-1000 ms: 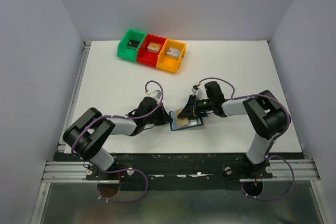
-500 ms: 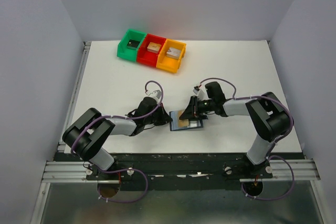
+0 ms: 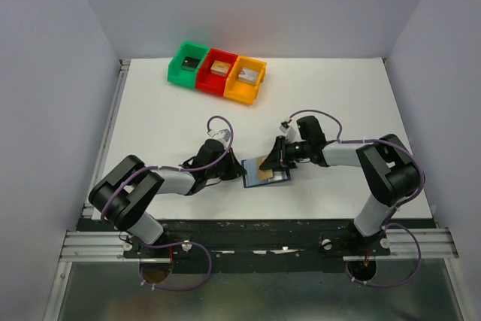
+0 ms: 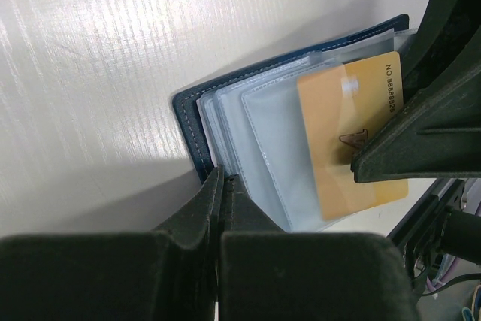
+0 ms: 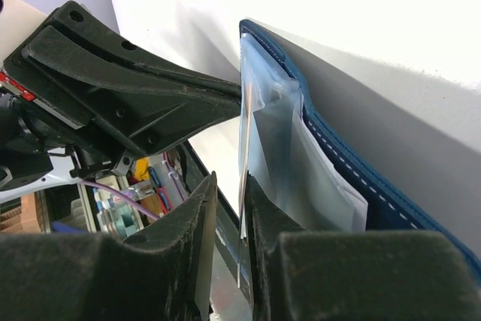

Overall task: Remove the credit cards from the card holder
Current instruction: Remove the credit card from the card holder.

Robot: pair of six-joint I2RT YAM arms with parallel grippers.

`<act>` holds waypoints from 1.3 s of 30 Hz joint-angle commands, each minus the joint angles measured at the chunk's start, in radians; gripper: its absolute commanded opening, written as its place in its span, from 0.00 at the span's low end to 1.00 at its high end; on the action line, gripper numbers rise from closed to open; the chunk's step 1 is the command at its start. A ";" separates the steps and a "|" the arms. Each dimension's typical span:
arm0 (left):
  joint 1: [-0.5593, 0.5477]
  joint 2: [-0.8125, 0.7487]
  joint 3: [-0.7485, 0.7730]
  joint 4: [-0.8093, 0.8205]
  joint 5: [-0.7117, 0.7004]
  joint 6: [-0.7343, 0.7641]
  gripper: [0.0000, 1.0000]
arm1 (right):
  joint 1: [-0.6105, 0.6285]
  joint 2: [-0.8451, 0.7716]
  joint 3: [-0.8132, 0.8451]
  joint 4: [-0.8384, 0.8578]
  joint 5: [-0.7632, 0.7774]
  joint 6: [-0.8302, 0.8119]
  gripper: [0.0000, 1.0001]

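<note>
Low over the table (image 3: 180, 110), both grippers meet at the card holder (image 3: 279, 177), which lies open between them with its navy cover down and its clear plastic sleeves (image 4: 263, 133) facing up.

The left gripper (image 3: 239, 173) is clenched on the holder's edge. From its wrist camera the two fingers (image 4: 199, 212) stand almost together, and the navy border (image 4: 188, 125) and the sleeve ends run in just ahead of the tips. The rest of the holder fans out beyond the fingertips, towards the opposite arm.

The right gripper (image 3: 269, 163) comes in from the holder's far side, facing the left one. Its fingers are drawn narrow around the tan-gold card (image 4: 346, 125), closing on it. In the left wrist view one dark finger (image 4: 421, 140) lies across the card's outer part. The card rests on top of the sleeves, skewed to them, with printed digits showing along one long edge. In the right wrist view the thin edges of card and sleeve stand upright between the fingertips (image 5: 259, 208), close against one finger, with a slim slit on the other side. Beyond those tips the navy cover (image 5: 353, 163) slopes away, and the tip of the left gripper touches the holder's far edge.

No other card can be made out in the sleeves.
</note>
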 commanded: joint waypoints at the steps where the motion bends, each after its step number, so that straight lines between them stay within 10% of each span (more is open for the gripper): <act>1: -0.003 0.005 -0.030 -0.100 -0.049 0.018 0.00 | -0.015 -0.031 -0.017 -0.031 0.020 -0.029 0.27; 39: -0.003 -0.021 -0.026 -0.108 -0.046 0.036 0.00 | -0.075 -0.112 -0.046 -0.175 0.139 -0.098 0.01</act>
